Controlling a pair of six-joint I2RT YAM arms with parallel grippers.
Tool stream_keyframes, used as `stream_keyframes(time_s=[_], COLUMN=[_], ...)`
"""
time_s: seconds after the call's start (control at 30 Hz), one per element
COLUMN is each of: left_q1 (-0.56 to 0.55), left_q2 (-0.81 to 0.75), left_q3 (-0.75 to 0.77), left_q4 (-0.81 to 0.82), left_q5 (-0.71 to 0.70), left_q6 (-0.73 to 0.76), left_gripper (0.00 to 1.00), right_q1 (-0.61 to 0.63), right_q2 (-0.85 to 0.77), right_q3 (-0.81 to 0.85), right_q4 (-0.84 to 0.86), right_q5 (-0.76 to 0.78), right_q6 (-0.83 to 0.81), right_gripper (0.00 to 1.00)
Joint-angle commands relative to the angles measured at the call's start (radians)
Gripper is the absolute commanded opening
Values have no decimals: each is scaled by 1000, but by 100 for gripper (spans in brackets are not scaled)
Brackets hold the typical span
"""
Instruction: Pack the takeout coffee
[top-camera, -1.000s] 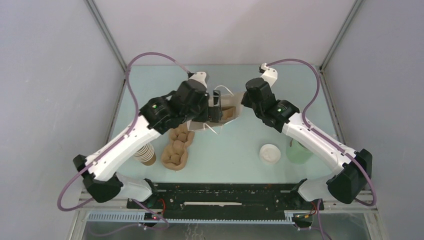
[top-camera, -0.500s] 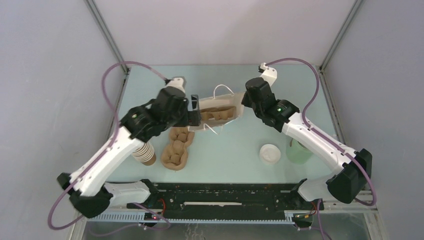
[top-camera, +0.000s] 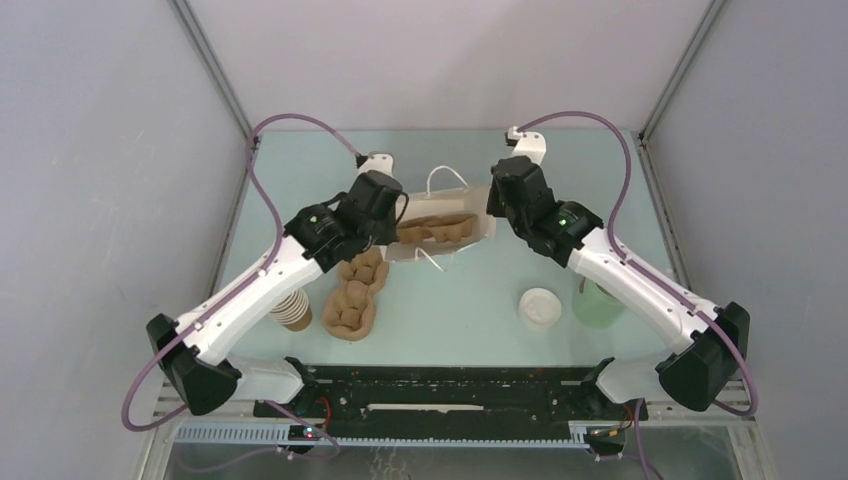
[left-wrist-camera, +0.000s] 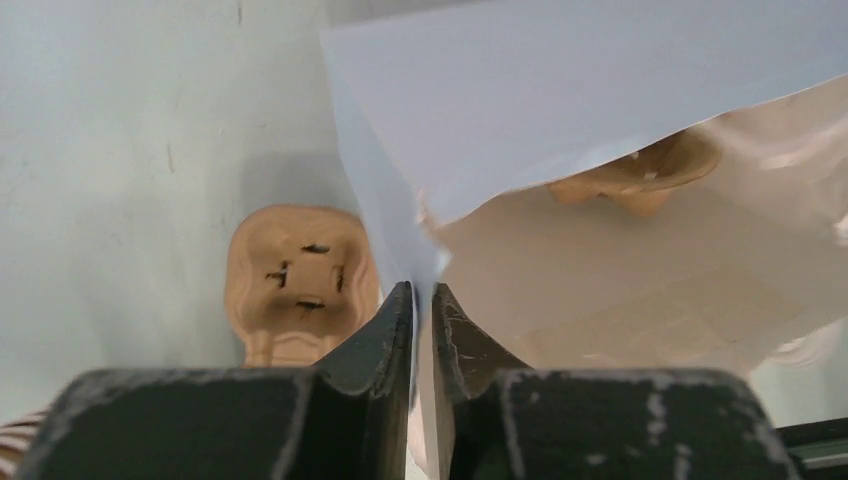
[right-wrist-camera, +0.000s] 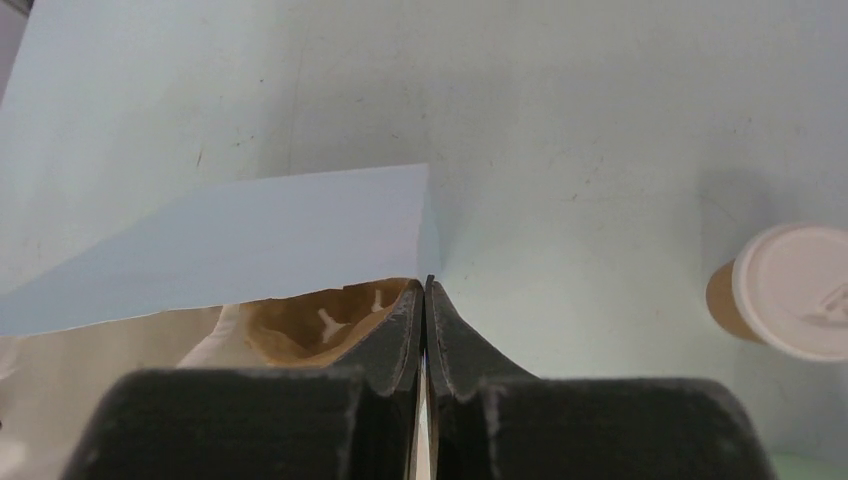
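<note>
The takeout coffee (top-camera: 540, 307) is a small brown cup under a white lid, standing alone right of centre; it also shows at the right wrist view's edge (right-wrist-camera: 790, 290). A white paper bag (top-camera: 440, 238) stands open at the table's middle with a pulp carrier (top-camera: 435, 228) inside. My left gripper (top-camera: 398, 222) is shut on the bag's left edge (left-wrist-camera: 421, 295). My right gripper (top-camera: 490, 212) is shut on the bag's right edge (right-wrist-camera: 426, 290). Both hold the bag (left-wrist-camera: 600, 100) (right-wrist-camera: 250, 240) mouth spread; neither touches the coffee.
One more pulp carrier lies just front-left of the bag, visible under the left wrist (left-wrist-camera: 300, 285). A stack of brown cups (top-camera: 292, 310) stands at the left. A pale green cup (top-camera: 598, 303) stands right of the coffee.
My left gripper left the space above the bag, swung out left, came back to the bag's left edge and shut on it. The right gripper kept its hold and shifted slightly.
</note>
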Motion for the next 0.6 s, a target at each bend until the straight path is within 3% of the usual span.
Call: stream_keyframes(time_s=[0.0, 0.13, 0.27, 0.43, 0.57], left_q1=[-15, -30, -45, -95, -135], left_q2=[-112, -202, -268, -274, -260], left_q3=[-107, -313, -491, -510, -496], left_q4=[248, 477, 589, 562, 528], left_q5=[-18, 41, 102, 94, 78], left_q6=[-27, -66, -136, -145, -144], left_gripper=[15, 14, 12, 10, 9], right_q1=[6, 39, 58, 78, 93], right_q2=[-90, -189, -327, -417, -414], right_q3=[-41, -229, -407, -540, -531], right_q4=[149, 308, 375, 400, 389], right_q5=[-96, -164, -195, -199, -181], right_q6=[-205, -319, -320, -273, -229], right_gripper=[8, 8, 8, 8, 8])
